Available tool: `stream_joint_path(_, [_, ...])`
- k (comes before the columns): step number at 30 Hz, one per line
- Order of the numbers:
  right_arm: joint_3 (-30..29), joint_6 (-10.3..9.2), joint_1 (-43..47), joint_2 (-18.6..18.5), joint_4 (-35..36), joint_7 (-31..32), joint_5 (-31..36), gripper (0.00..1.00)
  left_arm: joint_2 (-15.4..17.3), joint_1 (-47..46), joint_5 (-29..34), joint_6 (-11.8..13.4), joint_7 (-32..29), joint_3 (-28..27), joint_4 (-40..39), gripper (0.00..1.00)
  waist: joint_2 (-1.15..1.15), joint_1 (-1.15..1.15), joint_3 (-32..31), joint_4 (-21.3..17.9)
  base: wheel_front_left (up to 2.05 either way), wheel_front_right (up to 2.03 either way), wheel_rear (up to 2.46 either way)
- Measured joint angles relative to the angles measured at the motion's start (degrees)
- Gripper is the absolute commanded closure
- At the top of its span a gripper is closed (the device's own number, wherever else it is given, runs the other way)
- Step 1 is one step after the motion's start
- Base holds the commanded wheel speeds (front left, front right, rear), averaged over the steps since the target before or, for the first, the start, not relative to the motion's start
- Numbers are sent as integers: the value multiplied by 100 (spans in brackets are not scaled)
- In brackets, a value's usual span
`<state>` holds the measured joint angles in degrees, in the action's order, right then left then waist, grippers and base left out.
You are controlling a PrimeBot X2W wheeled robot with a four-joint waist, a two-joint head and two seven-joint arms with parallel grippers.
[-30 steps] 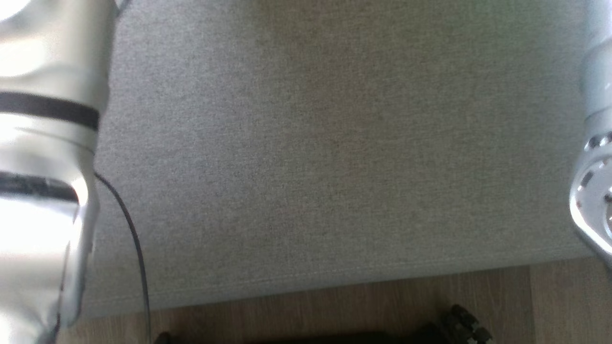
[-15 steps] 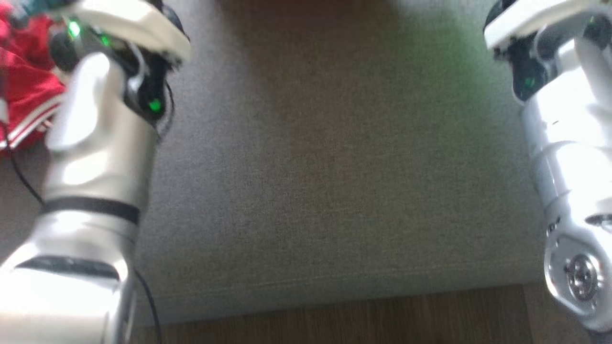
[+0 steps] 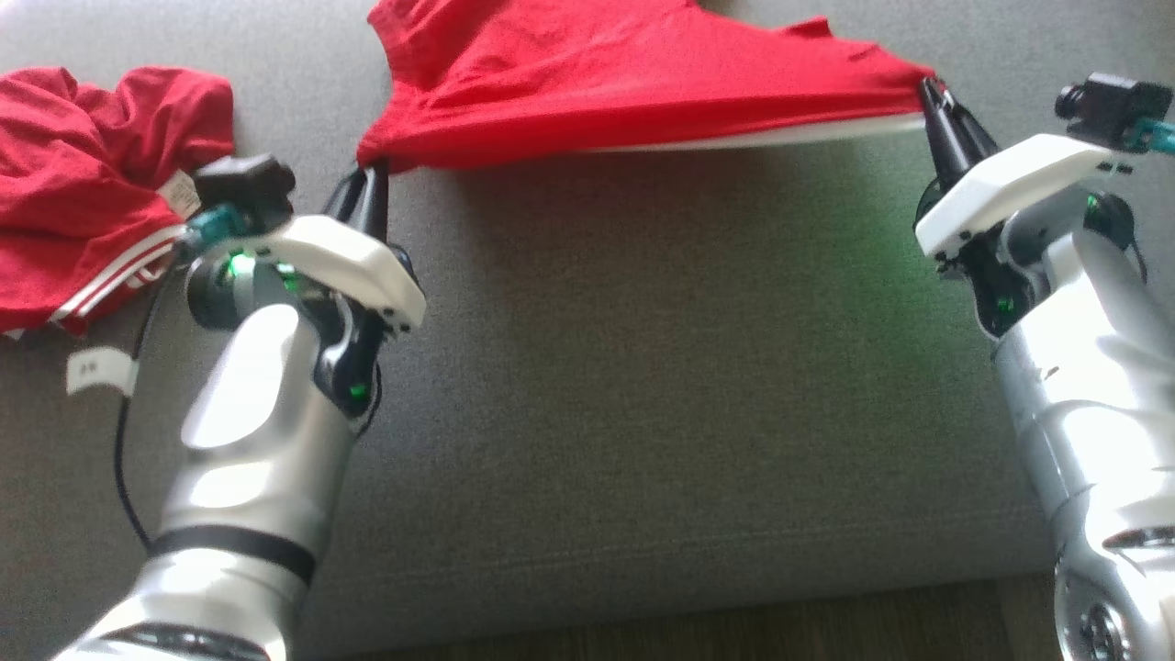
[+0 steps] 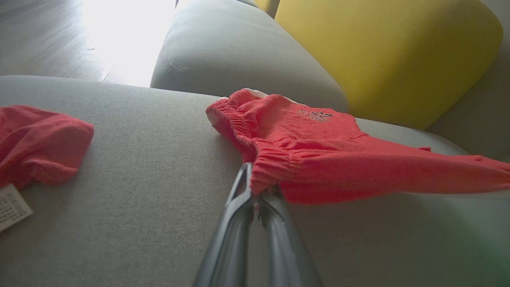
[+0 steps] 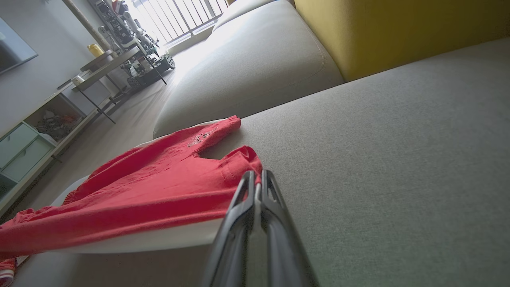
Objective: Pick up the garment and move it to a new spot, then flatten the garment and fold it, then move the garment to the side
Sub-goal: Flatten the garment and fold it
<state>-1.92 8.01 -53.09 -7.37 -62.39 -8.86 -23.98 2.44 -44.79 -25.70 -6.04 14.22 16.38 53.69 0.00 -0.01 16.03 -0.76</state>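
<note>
Currently I hold the red elastic-waisted cloth garment [image 3: 624,83] stretched just above the grey fabric sofa seat [image 3: 643,386], left gripper [image 3: 374,176] and right gripper [image 3: 930,94] each pinching a corner; flattening, folding and setting aside remain.

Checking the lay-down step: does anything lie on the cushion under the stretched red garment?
Nothing visible does. The garment hangs stretched between the left hand and right hand, both shut on it, over bare gray cushion. A second red garment lies crumpled off to the left, apart from it.
</note>
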Motion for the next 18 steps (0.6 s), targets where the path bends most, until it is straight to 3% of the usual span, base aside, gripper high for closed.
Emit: stream_joint_path(18, [549, 4, 1585, -170, 759, 331, -495, 100, -210, 1945, -16, 162, -1, -499, -1034, 100, 0, 0, -834, 25, 0, 0, 0])
